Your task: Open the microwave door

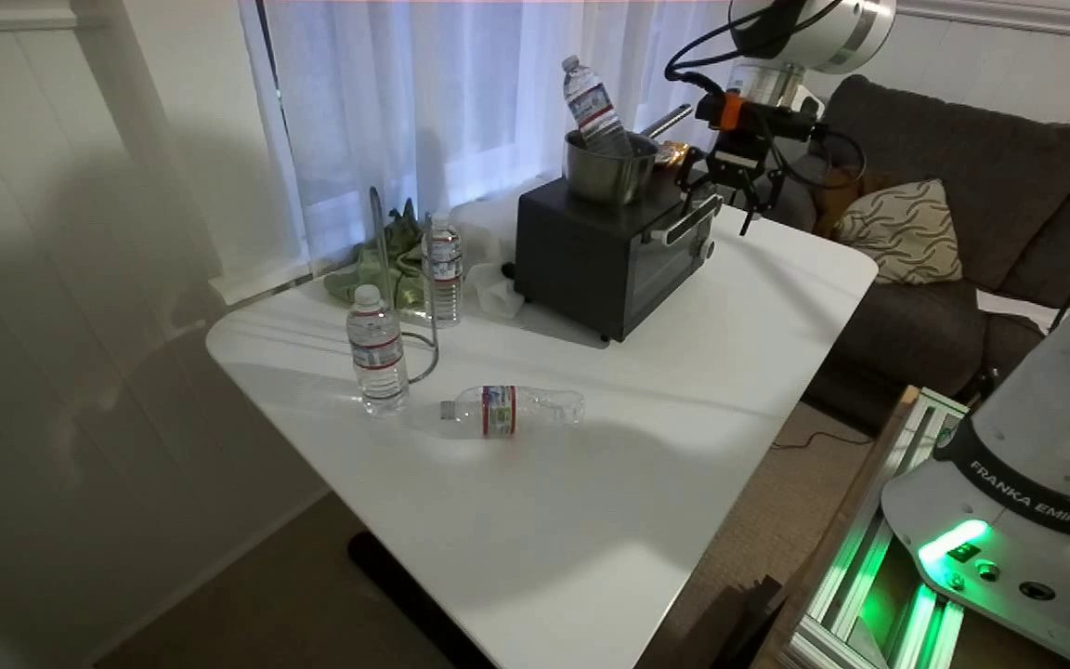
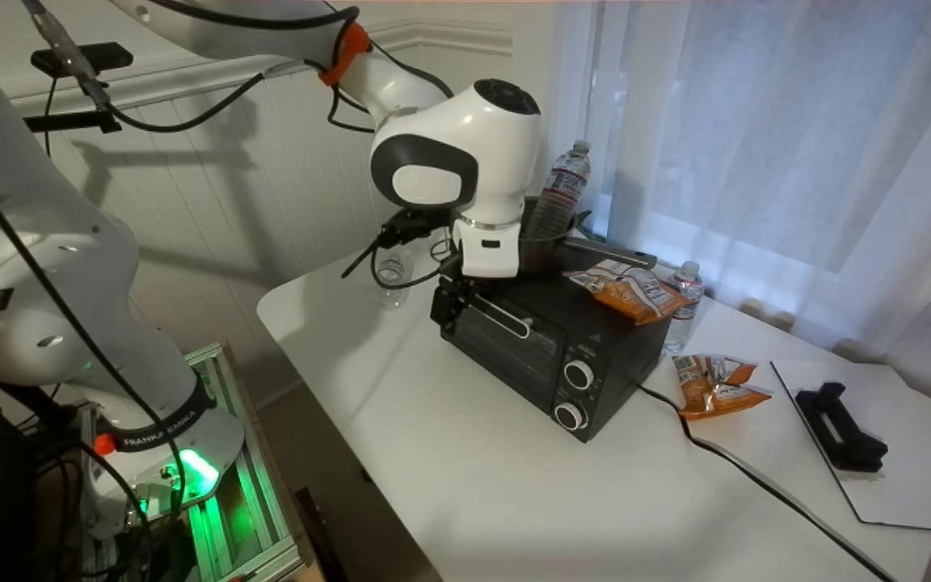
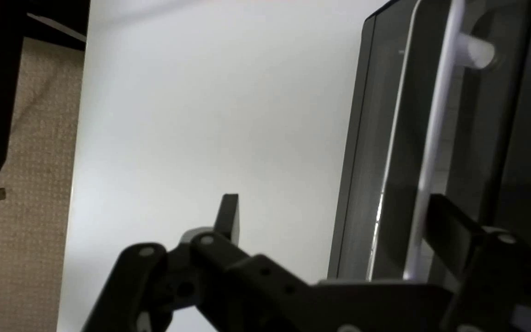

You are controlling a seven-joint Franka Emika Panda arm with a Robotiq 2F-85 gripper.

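In the wrist view the claw (image 3: 334, 212) gapes wide, gripping nothing, one finger (image 3: 451, 230) beside the handle (image 3: 436, 115), touch unclear; the microwave door (image 3: 380, 101), at right, faces left, long axis top to bottom.

Microwave (image 1: 586, 260) black; claw (image 3: 333, 202) black; table (image 1: 554, 520) white; packets (image 2: 718, 391) orange; cushion (image 1: 906, 232) cream, darker wavy pattern.

My claw (image 3: 337, 217): two fingers spread wide apart
Handle (image 3: 435, 124): pale bar between my fingers, right beside one; contact I can't tell
Microwave door (image 3: 378, 110): dark, bearing that handle
Counter (image 3: 210, 120): white
Carpet (image 3: 35, 193): tan
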